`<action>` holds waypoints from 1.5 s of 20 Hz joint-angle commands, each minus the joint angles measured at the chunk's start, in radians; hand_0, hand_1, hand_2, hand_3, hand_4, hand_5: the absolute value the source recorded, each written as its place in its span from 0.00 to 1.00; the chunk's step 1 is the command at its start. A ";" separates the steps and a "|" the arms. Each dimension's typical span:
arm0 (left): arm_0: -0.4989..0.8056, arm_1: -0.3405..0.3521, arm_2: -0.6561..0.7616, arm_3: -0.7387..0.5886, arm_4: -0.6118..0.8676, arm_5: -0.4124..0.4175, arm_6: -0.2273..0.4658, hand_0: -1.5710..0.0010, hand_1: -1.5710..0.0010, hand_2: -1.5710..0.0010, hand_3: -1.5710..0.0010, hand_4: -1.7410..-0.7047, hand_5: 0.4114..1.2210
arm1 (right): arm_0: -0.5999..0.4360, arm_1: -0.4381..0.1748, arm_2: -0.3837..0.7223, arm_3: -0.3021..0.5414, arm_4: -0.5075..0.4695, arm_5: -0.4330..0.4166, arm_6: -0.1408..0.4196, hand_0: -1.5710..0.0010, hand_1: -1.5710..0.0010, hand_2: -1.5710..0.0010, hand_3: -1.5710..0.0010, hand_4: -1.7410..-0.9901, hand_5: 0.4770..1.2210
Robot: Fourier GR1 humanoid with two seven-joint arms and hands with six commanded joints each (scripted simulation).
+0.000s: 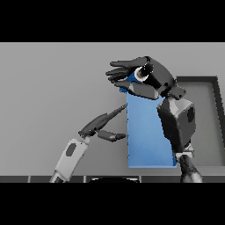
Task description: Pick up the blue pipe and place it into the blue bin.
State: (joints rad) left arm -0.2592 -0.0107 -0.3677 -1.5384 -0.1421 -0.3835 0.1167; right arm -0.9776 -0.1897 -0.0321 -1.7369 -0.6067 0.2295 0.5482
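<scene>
Blue pipe (pixel 131 77), seemingly gripped in my right hand (pixel 147 79) with fingers curled round it, hangs above the far end of the blue bin (pixel 149 136), whose long axis runs from me outward. My left hand (pixel 99 125), fingers relaxed, rests beside the bin's left wall.

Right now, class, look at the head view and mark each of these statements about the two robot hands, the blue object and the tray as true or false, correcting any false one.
1. The right robot hand is raised above the far end of the blue object. True.
2. The left robot hand is curled tight round the blue object. False: its fingers are straight, beside the object's left edge.
3. A dark-rimmed tray lies at the right of the table. True.
4. The blue object lies inside that tray. False: it lies on the table, left of the tray.
</scene>
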 commanded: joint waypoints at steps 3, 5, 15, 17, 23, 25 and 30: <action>0.016 0.011 -0.005 -0.003 -0.003 -0.009 -0.004 1.00 1.00 1.00 1.00 0.82 0.02 | -0.061 -0.058 -0.072 0.124 0.061 -0.025 0.001 0.00 0.00 0.00 0.00 0.00 1.00; 0.012 0.008 -0.003 -0.003 -0.005 -0.004 -0.007 1.00 1.00 1.00 1.00 0.82 0.00 | -0.051 -0.101 -0.121 0.195 0.091 -0.007 -0.014 0.00 0.00 0.00 0.00 0.00 1.00; 0.018 0.014 -0.008 0.000 -0.017 -0.001 -0.031 1.00 1.00 1.00 1.00 0.84 0.01 | 0.258 -0.141 -0.210 0.214 0.186 0.032 0.032 0.00 0.00 0.00 0.00 0.00 1.00; 0.043 0.015 -0.020 -0.020 -0.016 -0.003 -0.034 1.00 1.00 1.00 1.00 0.83 0.01 | 0.333 -0.121 -0.204 0.187 0.201 0.026 0.062 0.00 0.00 0.00 0.00 0.00 1.00; 0.046 0.005 -0.024 -0.031 -0.017 0.006 -0.002 1.00 1.00 1.00 1.00 0.83 0.02 | 0.547 -0.186 -0.059 0.143 0.222 -0.159 0.062 0.00 0.00 0.00 0.00 0.00 1.00; 0.049 0.017 -0.021 -0.034 -0.011 -0.004 -0.007 1.00 1.00 1.00 1.00 0.82 0.01 | 0.588 -0.236 0.031 0.148 0.194 -0.263 0.062 0.00 0.00 0.00 0.03 0.00 1.00; 0.043 0.019 -0.024 -0.023 -0.019 -0.004 -0.006 1.00 1.00 1.00 1.00 0.83 0.01 | 0.605 -0.390 0.243 0.207 0.130 -0.451 0.059 0.00 0.01 0.00 0.46 0.00 1.00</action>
State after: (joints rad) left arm -0.2160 0.0083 -0.3919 -1.5618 -0.1617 -0.3879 0.1126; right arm -0.3735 -0.5800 0.2107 -1.5306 -0.4760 -0.2211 0.6046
